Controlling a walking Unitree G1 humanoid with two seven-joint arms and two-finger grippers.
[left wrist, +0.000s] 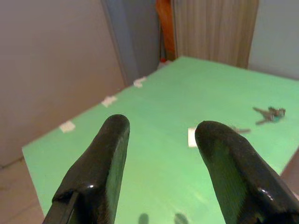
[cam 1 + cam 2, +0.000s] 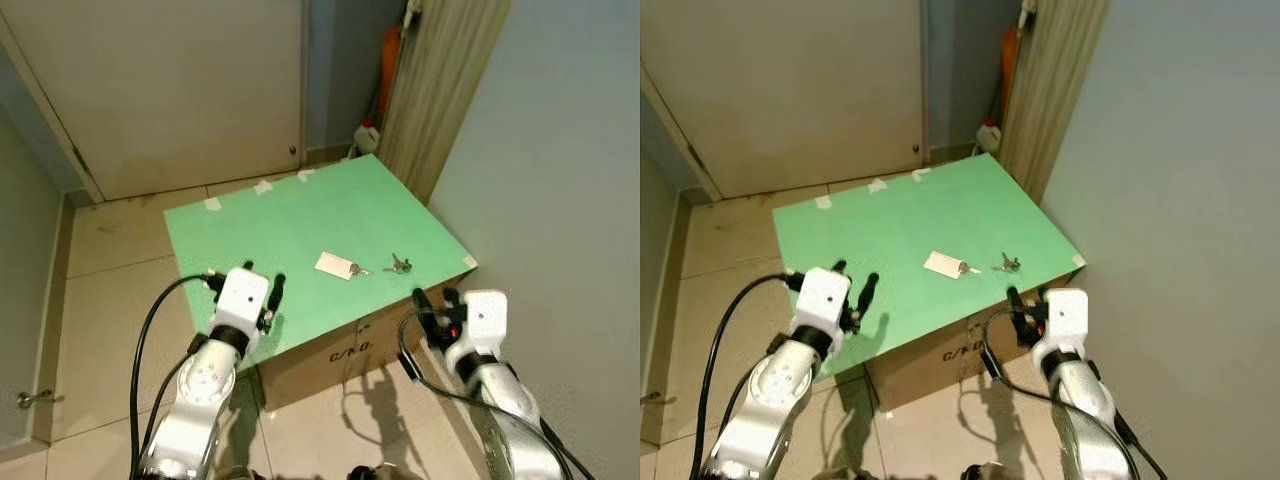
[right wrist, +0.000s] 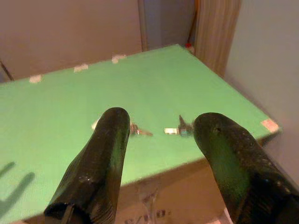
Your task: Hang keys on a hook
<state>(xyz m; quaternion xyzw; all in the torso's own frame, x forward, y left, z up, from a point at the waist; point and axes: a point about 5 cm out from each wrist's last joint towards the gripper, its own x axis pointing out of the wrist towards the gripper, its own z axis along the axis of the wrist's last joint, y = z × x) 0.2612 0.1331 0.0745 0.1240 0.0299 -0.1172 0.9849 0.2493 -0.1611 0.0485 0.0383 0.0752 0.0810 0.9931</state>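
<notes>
Both pincers wide, holding nothing: left pincer point(image 2: 262, 283) and right pincer point(image 2: 434, 300) at near edge of table point(image 2: 290, 215), lined up toward keys point(image 2: 400, 265), ready for pickup.

Open green board point(image 2: 290, 215) around keys point(image 2: 400, 265) and white tag point(image 2: 335, 265), wall point(image 2: 560, 150) close on right

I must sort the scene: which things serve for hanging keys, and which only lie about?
For the job: keys; tagged key; left gripper; right gripper.
Lying about: green sheet; box; white bottle; door.
</notes>
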